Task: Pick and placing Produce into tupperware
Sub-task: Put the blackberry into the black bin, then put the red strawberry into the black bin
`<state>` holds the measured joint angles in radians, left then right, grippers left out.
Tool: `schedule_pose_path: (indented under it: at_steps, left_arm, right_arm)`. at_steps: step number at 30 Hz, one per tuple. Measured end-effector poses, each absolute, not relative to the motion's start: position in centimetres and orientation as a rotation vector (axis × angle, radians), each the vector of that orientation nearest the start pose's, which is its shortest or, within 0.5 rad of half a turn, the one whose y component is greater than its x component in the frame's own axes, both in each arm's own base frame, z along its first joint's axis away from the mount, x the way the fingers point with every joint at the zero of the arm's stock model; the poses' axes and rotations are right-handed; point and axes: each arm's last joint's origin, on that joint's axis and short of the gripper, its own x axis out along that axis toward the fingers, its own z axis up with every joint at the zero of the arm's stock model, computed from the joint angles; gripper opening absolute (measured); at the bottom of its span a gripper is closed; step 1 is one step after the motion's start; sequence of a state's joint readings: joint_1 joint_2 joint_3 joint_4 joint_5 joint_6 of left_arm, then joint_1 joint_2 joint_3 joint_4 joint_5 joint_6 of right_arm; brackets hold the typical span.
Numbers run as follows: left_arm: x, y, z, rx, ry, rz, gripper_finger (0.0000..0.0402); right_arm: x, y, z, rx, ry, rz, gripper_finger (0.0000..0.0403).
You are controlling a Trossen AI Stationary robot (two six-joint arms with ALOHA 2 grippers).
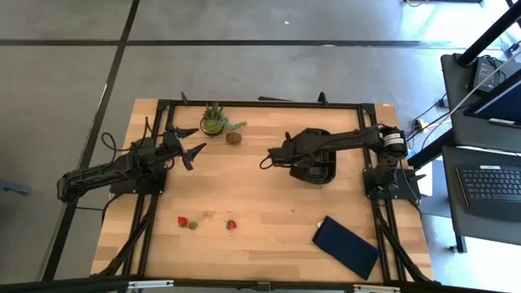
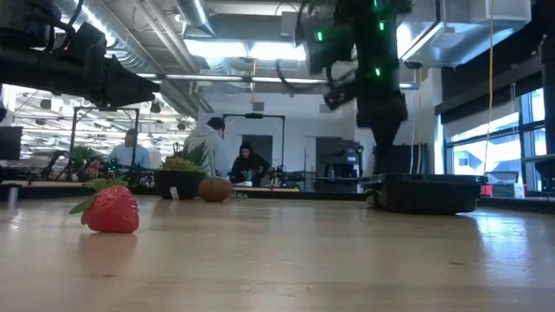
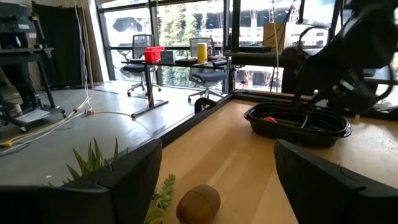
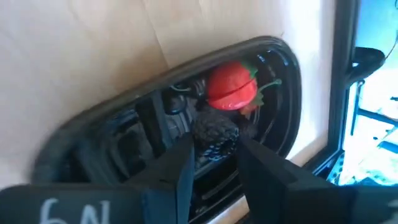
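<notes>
Two strawberries show inside tupperware.

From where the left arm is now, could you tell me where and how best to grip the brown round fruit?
Probably straight down from above, jaws closing across the middle of the brown fruit. It is round, sits free on the table, with the potted plant close on one side. The left gripper is open nearby.

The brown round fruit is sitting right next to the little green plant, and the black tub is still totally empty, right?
Not quite. The brown round fruit does sit beside the little green plant, but the black tub is not empty. The right wrist view shows two red strawberries and a dark berry already inside it.
</notes>
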<state>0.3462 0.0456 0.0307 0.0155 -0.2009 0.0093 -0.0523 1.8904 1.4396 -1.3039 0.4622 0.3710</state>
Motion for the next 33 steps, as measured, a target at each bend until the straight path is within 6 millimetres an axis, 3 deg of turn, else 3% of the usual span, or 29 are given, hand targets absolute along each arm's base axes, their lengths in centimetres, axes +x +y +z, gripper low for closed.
schedule_pose_path:
  at_steps: [9,21,28,33]
  left_arm:
    - [9.0,3.9,17.2,0.009,0.002,0.547,0.0302]
    - [9.0,3.9,17.2,0.01,0.002,0.548,0.0302]
    - [9.0,3.9,17.2,0.01,0.002,0.547,0.0302]
    - [9.0,3.9,17.2,0.009,0.002,0.547,0.0302]
  right_arm:
    - [30.3,-4.8,17.1,-0.07,1.787,-0.71,0.0117]
    - [29.9,-4.8,16.4,-0.055,1.784,-0.73,0.0122]
    - [30.5,-4.9,17.0,-0.045,1.753,-0.731,0.0193]
    - [31.0,-5.0,18.4,-0.027,1.739,-0.755,0.0255]
